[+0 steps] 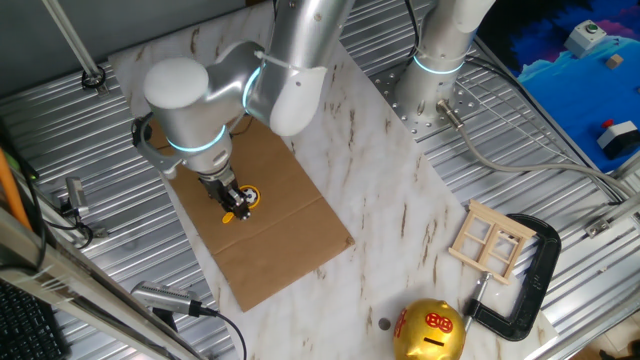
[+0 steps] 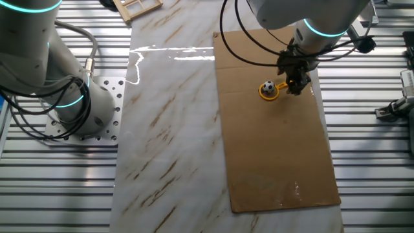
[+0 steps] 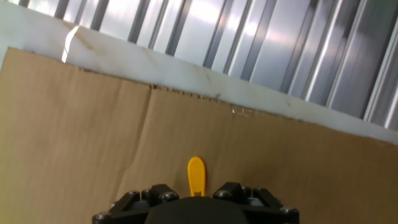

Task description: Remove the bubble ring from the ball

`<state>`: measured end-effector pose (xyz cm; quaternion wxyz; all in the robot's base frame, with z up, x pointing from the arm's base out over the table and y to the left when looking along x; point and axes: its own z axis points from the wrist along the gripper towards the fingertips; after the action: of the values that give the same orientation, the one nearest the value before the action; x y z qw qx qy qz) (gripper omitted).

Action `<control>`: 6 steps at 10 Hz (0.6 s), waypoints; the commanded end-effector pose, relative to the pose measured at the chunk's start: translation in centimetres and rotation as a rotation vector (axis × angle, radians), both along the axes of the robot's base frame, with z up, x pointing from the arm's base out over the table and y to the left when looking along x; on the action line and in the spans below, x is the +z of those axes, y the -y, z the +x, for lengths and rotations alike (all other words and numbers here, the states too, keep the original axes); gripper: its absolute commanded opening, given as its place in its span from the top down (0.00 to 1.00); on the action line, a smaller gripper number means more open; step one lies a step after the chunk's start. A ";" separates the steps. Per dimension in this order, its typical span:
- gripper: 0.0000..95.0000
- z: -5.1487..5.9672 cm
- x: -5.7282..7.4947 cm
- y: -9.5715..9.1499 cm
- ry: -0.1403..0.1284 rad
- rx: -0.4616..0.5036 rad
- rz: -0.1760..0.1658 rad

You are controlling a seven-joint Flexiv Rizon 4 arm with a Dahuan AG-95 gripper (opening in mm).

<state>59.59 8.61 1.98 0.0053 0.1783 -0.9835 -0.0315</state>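
The yellow-orange bubble ring point(image 2: 270, 93) lies flat on the brown cardboard sheet point(image 2: 272, 149), and its hoop encircles the tiny black-and-white ball point(image 2: 267, 87). Both also show in one fixed view, the ring point(image 1: 249, 196) around the ball under the hand. My gripper point(image 2: 295, 85) stands upright over the ring's short handle, just right of the hoop, with its fingertips down at the cardboard. In the hand view the handle's rounded end point(image 3: 196, 176) sticks out between the two jaws. The jaws appear partly open around the handle. The hoop and ball are hidden in the hand view.
The cardboard lies on a marble-patterned board point(image 1: 400, 200) over ribbed metal table point(image 2: 58, 188). A pale wooden window frame point(image 1: 490, 243), a black clamp point(image 1: 535, 275) and a shiny gold round bank point(image 1: 430, 332) stand at one end. A second arm's base point(image 2: 77, 110) is bolted nearby.
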 end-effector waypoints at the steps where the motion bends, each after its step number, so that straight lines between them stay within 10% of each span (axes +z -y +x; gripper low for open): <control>1: 0.60 0.0 -0.1 0.1 0.000 0.002 -0.008; 5: 0.60 0.0 -0.2 0.1 -0.001 0.006 -0.013; 6: 0.80 -0.1 -0.2 0.1 -0.001 0.006 -0.016</control>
<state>59.49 8.53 1.81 0.0080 0.1809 -0.9832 -0.0222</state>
